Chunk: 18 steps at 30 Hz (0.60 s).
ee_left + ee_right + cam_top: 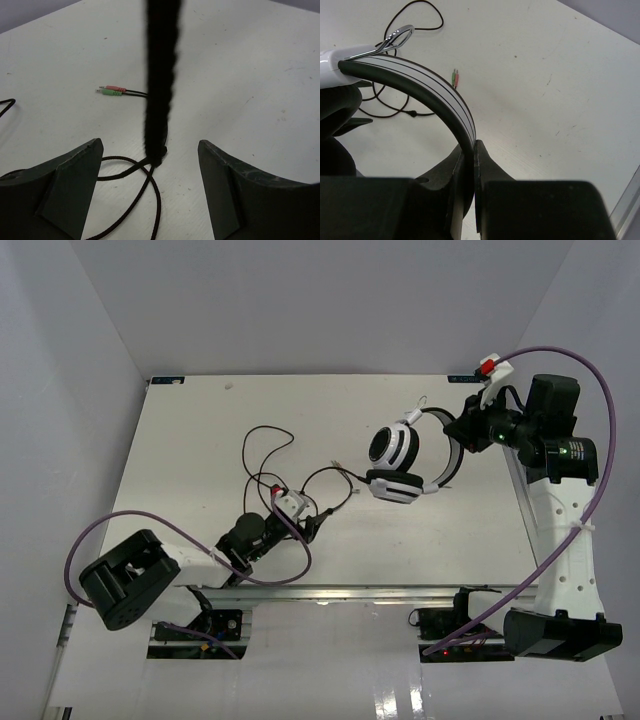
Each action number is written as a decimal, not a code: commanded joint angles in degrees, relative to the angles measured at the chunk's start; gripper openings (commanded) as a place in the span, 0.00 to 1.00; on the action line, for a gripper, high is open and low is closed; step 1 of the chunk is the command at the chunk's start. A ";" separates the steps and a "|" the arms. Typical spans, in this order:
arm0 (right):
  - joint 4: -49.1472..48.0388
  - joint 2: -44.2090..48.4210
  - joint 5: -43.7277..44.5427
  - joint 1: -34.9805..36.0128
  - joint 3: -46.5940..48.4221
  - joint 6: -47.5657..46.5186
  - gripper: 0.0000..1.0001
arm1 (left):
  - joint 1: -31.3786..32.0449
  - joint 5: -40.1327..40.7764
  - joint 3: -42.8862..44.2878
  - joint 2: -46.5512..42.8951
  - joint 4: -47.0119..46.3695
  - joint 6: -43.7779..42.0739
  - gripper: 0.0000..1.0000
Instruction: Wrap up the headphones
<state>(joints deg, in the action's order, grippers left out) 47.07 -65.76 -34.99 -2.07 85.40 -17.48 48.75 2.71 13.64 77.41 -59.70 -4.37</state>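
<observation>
Bright, even overhead light is washing the table (200,420), casting faint shadows and leaving glare beyond its near edge, while the headphones cable (161,75) is hanging blurred close to the left wrist lens.

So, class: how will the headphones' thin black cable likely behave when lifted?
Probably floppy: the cable hangs between the left tool's open fingers and loops across the table. Likely light, being thin. Crossing loops may snag.
</observation>
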 commanded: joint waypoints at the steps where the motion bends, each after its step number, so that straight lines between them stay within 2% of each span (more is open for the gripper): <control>1: -0.66 -0.17 -4.40 0.13 3.67 4.18 0.08 | -3.59 -2.51 -2.21 -0.07 -7.77 6.51 0.86; 4: -0.75 -0.43 -5.27 0.13 4.16 4.93 0.08 | -5.36 -6.53 -1.06 1.80 -8.00 7.38 0.76; 5: -0.75 -0.56 -5.34 0.13 4.30 5.20 0.08 | -5.97 -7.48 -0.79 2.20 -8.33 7.78 0.66; 8: -0.75 -0.72 -5.53 0.13 4.68 5.44 0.08 | -7.04 -9.09 1.01 4.03 -8.89 8.40 0.47; 11: -0.66 -0.77 -5.44 0.13 4.77 5.53 0.08 | -7.44 -11.47 2.44 5.47 -8.85 8.75 0.39; 12: -0.66 -0.83 -5.44 0.13 4.77 5.53 0.08 | -7.72 -12.41 2.55 5.75 -8.91 8.93 0.33; 16: -0.89 -1.11 -4.40 0.12 4.03 5.21 0.08 | -8.29 -15.82 2.32 4.71 -8.29 9.35 0.09; 18: -1.30 -1.12 -1.95 0.13 3.29 4.72 0.08 | -8.25 -17.21 2.34 1.49 -6.72 9.23 0.01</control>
<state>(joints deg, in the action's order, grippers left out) 47.13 -67.10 -37.13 -2.07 86.89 -15.25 40.95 -9.08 14.87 83.40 -66.61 4.07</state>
